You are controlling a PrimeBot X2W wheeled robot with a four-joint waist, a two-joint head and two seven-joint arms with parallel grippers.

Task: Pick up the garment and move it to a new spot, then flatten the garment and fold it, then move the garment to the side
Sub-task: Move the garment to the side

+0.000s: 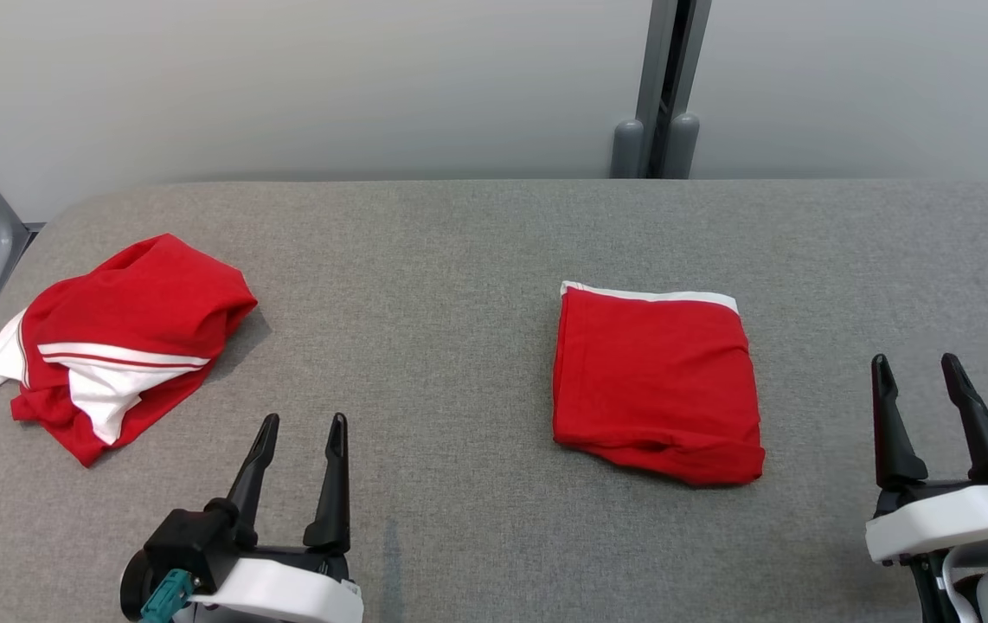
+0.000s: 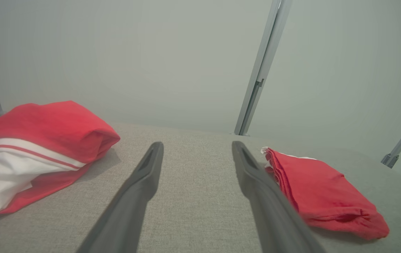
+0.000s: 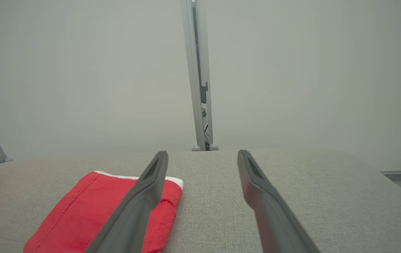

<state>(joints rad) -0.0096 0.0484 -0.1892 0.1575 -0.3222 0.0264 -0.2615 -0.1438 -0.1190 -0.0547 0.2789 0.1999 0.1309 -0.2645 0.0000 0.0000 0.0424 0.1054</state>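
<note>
1. I see the folded red garment (image 1: 657,381), square and white-edged, right of centre on the table (image 1: 459,260).
2. I count two garments; the crumpled red-and-white garment (image 1: 113,342) lies far left.
3. My left gripper (image 1: 304,421) and right gripper (image 1: 915,362) stand spread, empty.

The robot's left hand (image 1: 301,421) and right hand (image 1: 916,363) sit low at either side, dark fingers parted and pointing forward, gripping nothing, white wrists behind them.

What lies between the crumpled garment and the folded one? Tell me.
Bare grey tabletop separates the crumpled garment from the folded garment in the head view; the left gripper points into that gap's near side.
</note>
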